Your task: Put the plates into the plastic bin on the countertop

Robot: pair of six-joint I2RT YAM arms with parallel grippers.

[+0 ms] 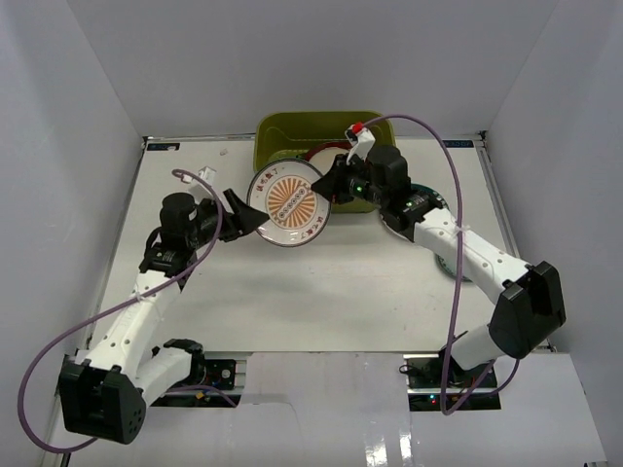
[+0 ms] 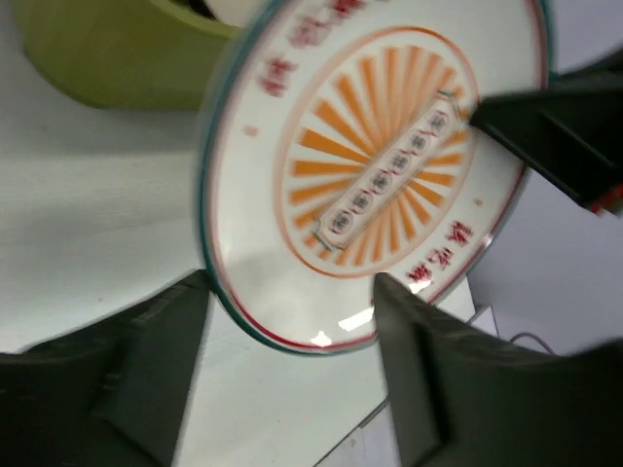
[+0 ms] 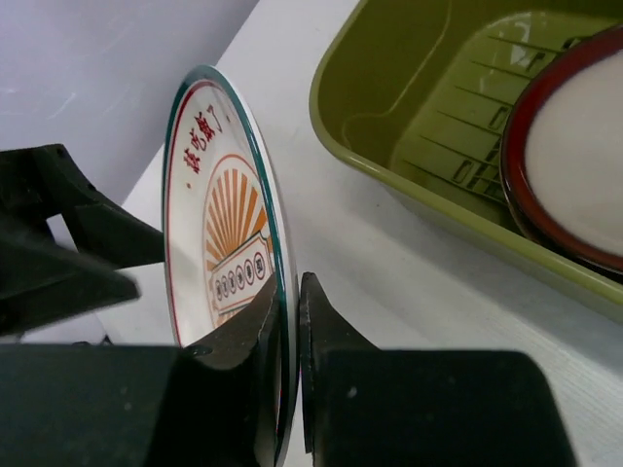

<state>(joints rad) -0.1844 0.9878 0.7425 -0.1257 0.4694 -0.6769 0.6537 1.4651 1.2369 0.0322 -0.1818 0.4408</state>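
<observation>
The white-orange sunburst plate [image 1: 290, 204] stands on edge in the air, just in front of the olive-green plastic bin [image 1: 292, 131]. My right gripper [image 1: 327, 185] is shut on the plate's right rim; the right wrist view shows both fingers pinching the rim [image 3: 290, 287]. My left gripper [image 1: 243, 216] is open at the plate's left edge, fingers spread to either side of the rim [image 2: 292, 292]. A cream plate with a dark red rim [image 3: 584, 165] lies in the bin [image 3: 389, 78]. The plate's face shows in the left wrist view [image 2: 389, 165].
More plates lie on the white countertop [image 1: 321, 292] under my right arm; a teal edge [image 1: 426, 195] shows by the wrist. White walls border the table. The bin's corner shows at the upper left of the left wrist view [image 2: 107, 49].
</observation>
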